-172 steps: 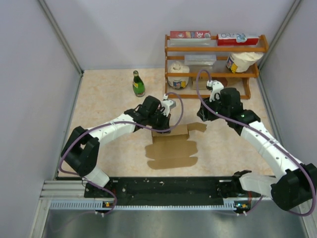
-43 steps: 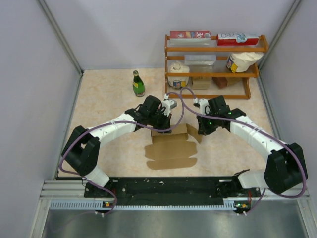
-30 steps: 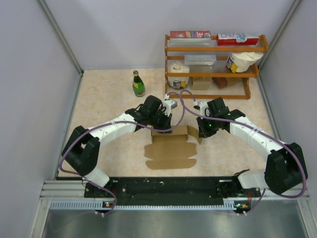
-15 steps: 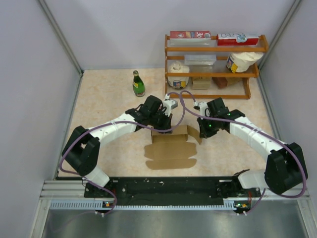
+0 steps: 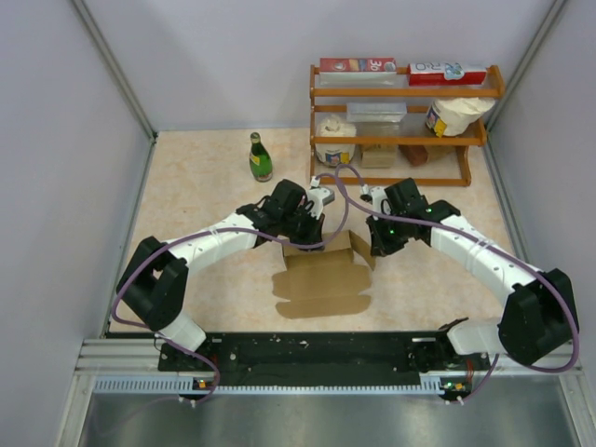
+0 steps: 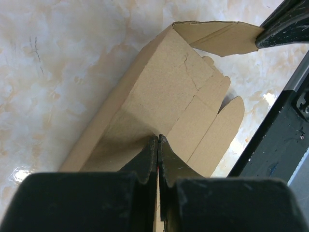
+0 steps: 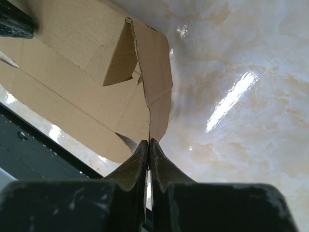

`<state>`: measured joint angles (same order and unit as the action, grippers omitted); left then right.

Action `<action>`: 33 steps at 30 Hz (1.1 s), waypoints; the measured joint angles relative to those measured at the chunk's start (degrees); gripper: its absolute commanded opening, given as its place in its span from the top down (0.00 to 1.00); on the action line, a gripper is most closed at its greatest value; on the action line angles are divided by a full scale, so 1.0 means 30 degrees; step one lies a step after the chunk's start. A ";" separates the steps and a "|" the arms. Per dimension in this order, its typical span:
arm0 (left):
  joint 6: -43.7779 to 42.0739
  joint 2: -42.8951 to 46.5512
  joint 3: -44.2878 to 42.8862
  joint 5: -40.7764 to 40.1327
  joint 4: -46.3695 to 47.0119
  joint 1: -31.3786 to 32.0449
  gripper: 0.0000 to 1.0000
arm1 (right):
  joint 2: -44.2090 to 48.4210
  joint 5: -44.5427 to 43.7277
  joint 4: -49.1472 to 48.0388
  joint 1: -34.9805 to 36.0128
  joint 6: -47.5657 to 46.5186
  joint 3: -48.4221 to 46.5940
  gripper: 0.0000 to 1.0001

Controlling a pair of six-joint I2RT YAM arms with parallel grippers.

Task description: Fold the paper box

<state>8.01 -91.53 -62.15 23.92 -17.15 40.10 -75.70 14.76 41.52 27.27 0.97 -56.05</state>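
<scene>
Paper box (image 5: 321,279) before rack (image 5: 400,94)

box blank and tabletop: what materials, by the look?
The paper box: plain brown cardboard, matte, thin; fibrous face, creased folds, raw cut edges. The tabletop: cream marble-veined surface, glossy, with sharp light streaks; likely laminate or film, though stone cannot be ruled out.

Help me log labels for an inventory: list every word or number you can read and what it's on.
"30": on the red carton atop the wooden rack.
Too blurred to read: lettering on the white and red carton beside it.
Too small to read: the green bottle label.
No print: the paper box, in any view.
</scene>
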 measured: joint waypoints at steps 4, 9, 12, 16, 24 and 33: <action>0.0000 0.0000 0.0000 -0.0058 0.0007 0.0066 1.00 | 0.0000 0.0219 0.0168 0.0102 0.0313 -0.0109 1.00; 0.0007 0.0000 0.0000 -0.0080 0.0007 0.0117 1.00 | -0.0058 0.0670 0.0342 0.0109 0.0707 -0.0109 1.00; 0.0007 0.0000 0.0000 -0.0124 0.0007 0.0160 1.00 | -0.0175 0.0896 0.0393 0.0153 0.0787 -0.0109 1.00; 0.0007 0.0000 0.0000 -0.0160 0.0007 0.0182 1.00 | -0.0590 0.1158 0.0393 0.0423 0.0903 -0.0109 1.00; 0.0015 0.0000 0.0000 -0.0219 -0.0015 0.0262 1.00 | -0.1049 0.1858 0.0379 0.0787 0.0903 -0.0109 0.92; 0.0095 0.0000 -0.0007 -0.0284 -0.0007 0.0328 1.00 | -0.1049 0.2769 0.0095 0.0787 0.0896 -0.0036 0.86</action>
<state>8.29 -91.53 -62.17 23.07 -17.17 41.08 -78.85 23.07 41.80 29.63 3.66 -56.16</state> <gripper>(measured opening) 0.009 0.123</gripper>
